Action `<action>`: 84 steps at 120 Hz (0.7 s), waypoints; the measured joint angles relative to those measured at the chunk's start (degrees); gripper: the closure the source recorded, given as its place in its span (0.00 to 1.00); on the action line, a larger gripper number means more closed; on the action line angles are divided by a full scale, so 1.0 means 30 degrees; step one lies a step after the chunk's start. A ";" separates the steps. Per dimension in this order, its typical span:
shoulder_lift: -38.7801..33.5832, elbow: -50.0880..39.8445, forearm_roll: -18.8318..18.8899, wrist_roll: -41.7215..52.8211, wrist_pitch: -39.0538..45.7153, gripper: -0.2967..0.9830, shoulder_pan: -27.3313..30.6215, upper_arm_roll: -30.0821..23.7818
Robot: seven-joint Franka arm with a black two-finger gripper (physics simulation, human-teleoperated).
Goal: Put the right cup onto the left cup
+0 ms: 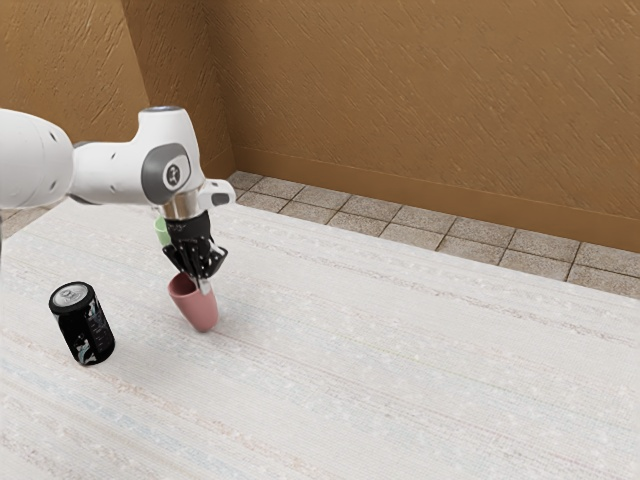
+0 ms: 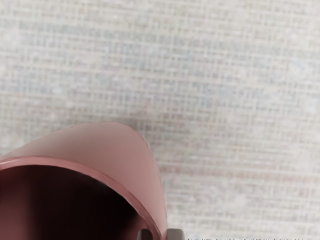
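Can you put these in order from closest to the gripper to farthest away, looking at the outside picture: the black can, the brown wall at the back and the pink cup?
1. Pink cup: right at the gripper, by its rim.
2. Black can: on the table, toward the exterior view's left.
3. Brown wall: way behind, past the table.

A black can (image 1: pixel 88 330) stands on a pale table (image 1: pixel 400 400), brown walls (image 1: pixel 420 100) beyond tiled floor (image 1: pixel 400 218).
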 joint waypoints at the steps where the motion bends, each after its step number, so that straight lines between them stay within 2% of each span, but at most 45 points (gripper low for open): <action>1: -0.0013 0.0010 0.0005 -0.0003 -0.0024 0.85 -0.0009 -0.0001; 37: -0.0230 0.1473 0.0112 -0.0071 -0.1714 0.85 -0.0183 0.0193; 84: 0.1196 0.6482 0.0616 0.0141 -0.4986 0.85 0.0127 0.0286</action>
